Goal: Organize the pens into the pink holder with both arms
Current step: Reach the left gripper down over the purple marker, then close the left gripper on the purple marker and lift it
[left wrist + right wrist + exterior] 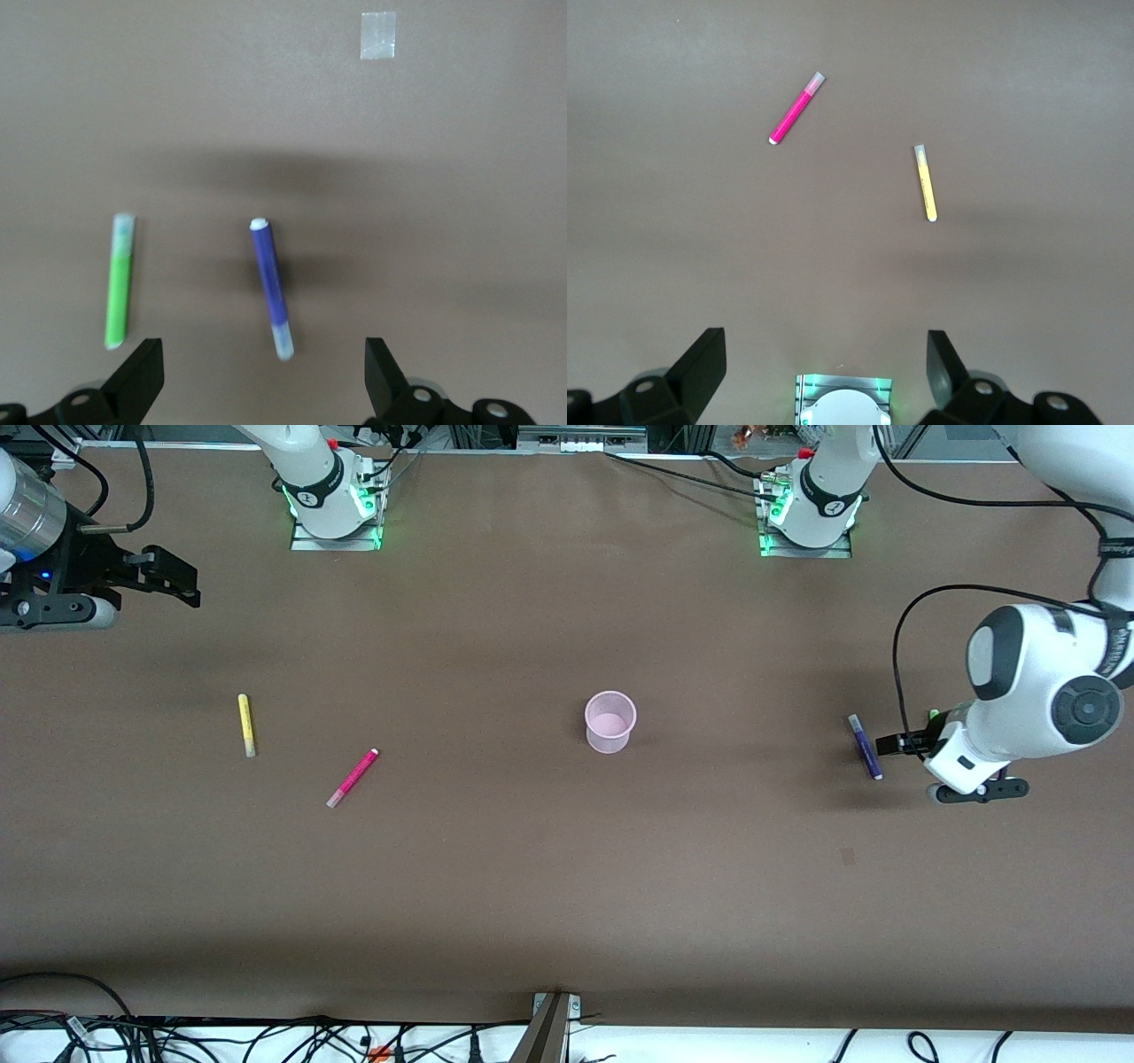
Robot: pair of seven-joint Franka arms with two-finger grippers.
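Observation:
The pink holder (610,722) stands upright mid-table, nothing showing in it. The yellow pen (246,725) and the magenta pen (352,778) lie toward the right arm's end; both show in the right wrist view, yellow (925,183) and magenta (796,108). The purple-blue pen (865,747) lies toward the left arm's end, and the green pen (933,715) beside it is mostly hidden by the left arm. My left gripper (897,742) is open and empty above the purple-blue pen (270,288), with the green pen (119,282) just outside one finger. My right gripper (182,577) waits open and empty, high near its base.
The two arm bases (335,509) (808,514) stand along the table's edge farthest from the front camera. A small tape patch (847,856) lies on the brown table nearer to the camera than the purple-blue pen; it shows in the left wrist view (378,35). Cables run along the near edge.

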